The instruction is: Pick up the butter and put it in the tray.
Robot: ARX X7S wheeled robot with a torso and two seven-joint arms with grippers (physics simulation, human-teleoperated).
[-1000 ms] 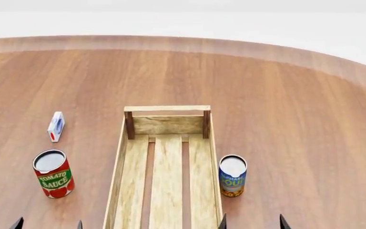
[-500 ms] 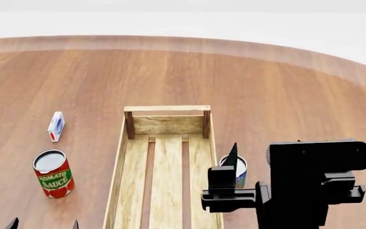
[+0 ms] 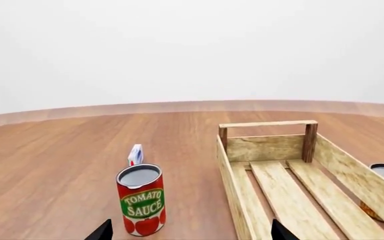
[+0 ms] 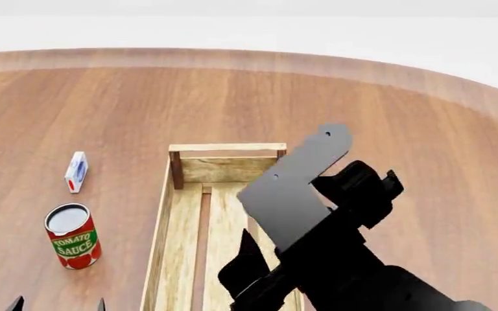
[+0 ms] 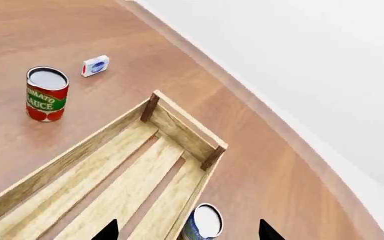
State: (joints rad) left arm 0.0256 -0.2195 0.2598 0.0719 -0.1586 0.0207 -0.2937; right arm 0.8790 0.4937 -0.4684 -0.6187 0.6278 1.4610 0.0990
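Right claw (image 5: 185, 231) shows only two dark fingertips set well apart at the edge of its wrist view — spread, pinching nothing; in the head view the right arm (image 4: 336, 240) hangs over the tray (image 4: 178, 194) and hides the claw itself. Left claw (image 3: 190, 231) is likewise spread and empty, its tips peeking in low by the tomato can (image 3: 141, 199). Butter is nowhere to be seen in any view: no red and orange carton on the table (image 4: 404, 129), none in the tray, whose slats lie bare where they show. So the task looks barely begun — the butter has yet to be found, grasped and carried to the tray. Readable writing is scarce: the red can says "TOMATO SAUCE" on a green band with tomatoes below. A blue can (image 5: 202, 225) stands just outside the tray's wall, its label too cropped to read. Beyond the tomato can stands a small white, blue and red carton (image 4: 76, 172), its print too small to make out.
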